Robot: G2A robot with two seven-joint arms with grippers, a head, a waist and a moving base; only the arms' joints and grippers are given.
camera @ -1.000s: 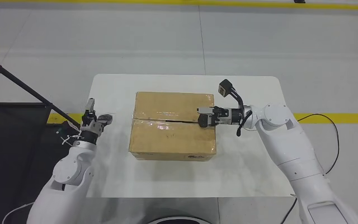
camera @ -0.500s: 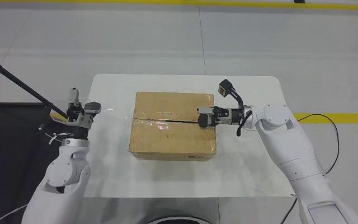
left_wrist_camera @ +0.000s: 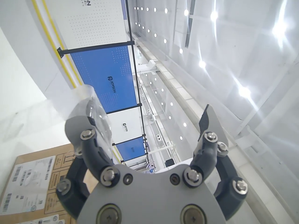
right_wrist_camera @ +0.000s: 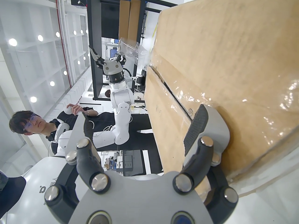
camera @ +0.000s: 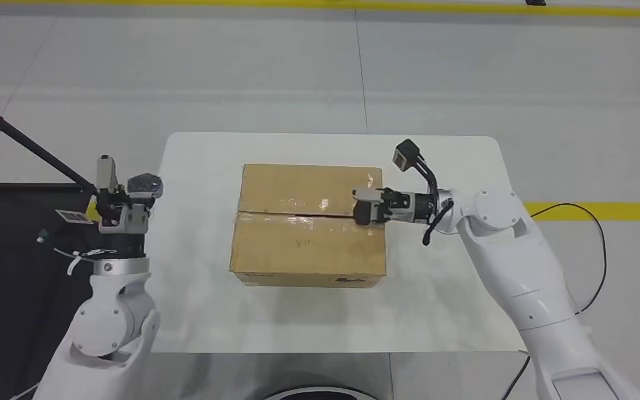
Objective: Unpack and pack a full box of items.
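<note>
A closed cardboard box point(camera: 310, 240) stands in the middle of the white table point(camera: 450, 165); its top seam point(right_wrist_camera: 171, 94) is split and shiny clear tape still covers the end near my right gripper. My right gripper point(camera: 366, 208) sits at the box's right edge, open, with one finger point(right_wrist_camera: 201, 127) lying on the box top point(right_wrist_camera: 222, 54) beside the seam. My left gripper point(camera: 127, 180) is held up beyond the table's left edge, open. A crumpled piece of clear tape point(left_wrist_camera: 91, 108) clings to one of its fingers point(left_wrist_camera: 77, 127); the tape point(right_wrist_camera: 133, 48) also hangs from it in the right wrist view.
A black frame and dark panel point(camera: 35, 235) stand just left of the table, close to my left arm. Bare table surface lies on all sides of the box. A label-covered side of the box point(left_wrist_camera: 30, 178) faces my left gripper.
My left gripper has drawn away from the box, leftward past the table edge, turning upward with the clear tape on its finger. The right gripper has stayed at the box.
</note>
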